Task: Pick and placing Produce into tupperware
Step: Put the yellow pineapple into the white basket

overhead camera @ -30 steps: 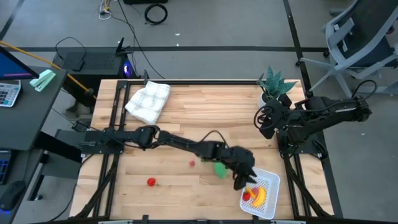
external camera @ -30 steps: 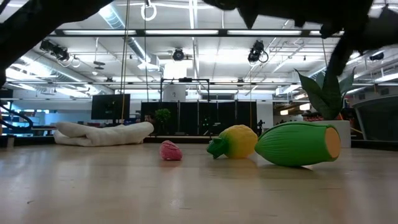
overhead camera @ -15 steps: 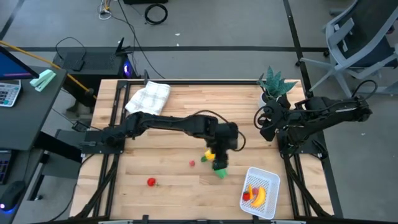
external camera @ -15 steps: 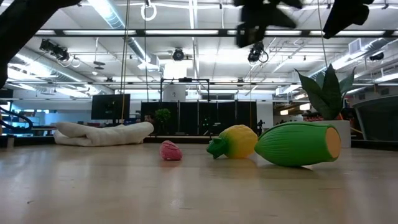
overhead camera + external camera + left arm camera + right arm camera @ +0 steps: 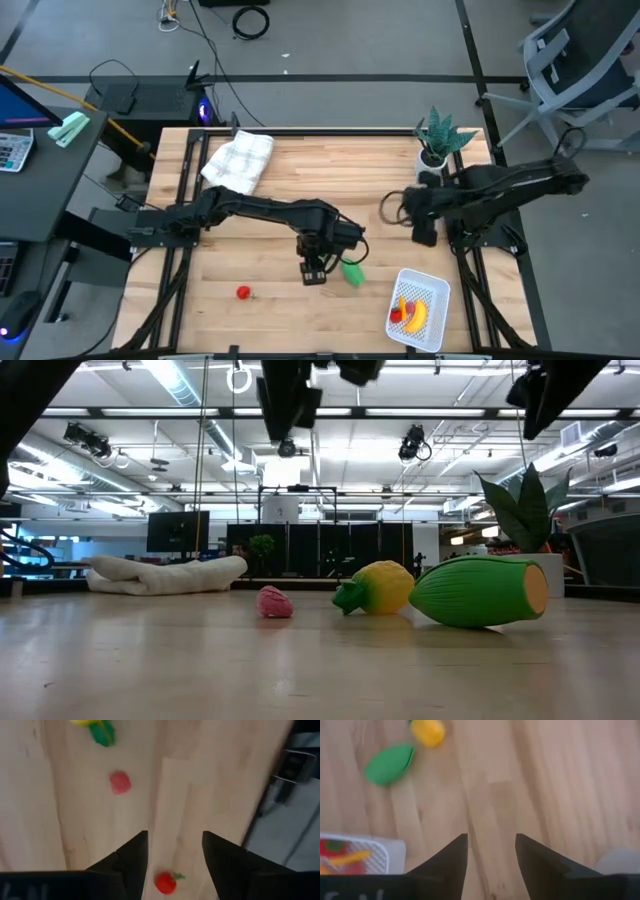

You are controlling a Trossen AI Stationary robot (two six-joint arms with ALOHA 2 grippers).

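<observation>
So the left gripper [image 5: 313, 272] has left the tupperware [image 5: 432, 322] and swung back over the table, fingers apart w/ nothing in them. That likely means one piece got dropped in, and it's going for the next. A pink piece [image 5: 120, 782] and a red piece [image 5: 165, 882] lie just ahead of it; the smooth green oblong piece [image 5: 353, 272] and round yellow pineapple [image 5: 376, 588] sit right beside it. The right gripper [image 5: 490, 855], fingers apart too, has come out toward mid-table. The white, holey basket holds a curved banana [image 5: 416, 317].

White basket [image 5: 432, 283] holds banana [image 5: 417, 316]; green piece [image 5: 353, 273], yellow pineapple [image 5: 376, 588], red bits [image 5: 243, 293] loose on table.
</observation>
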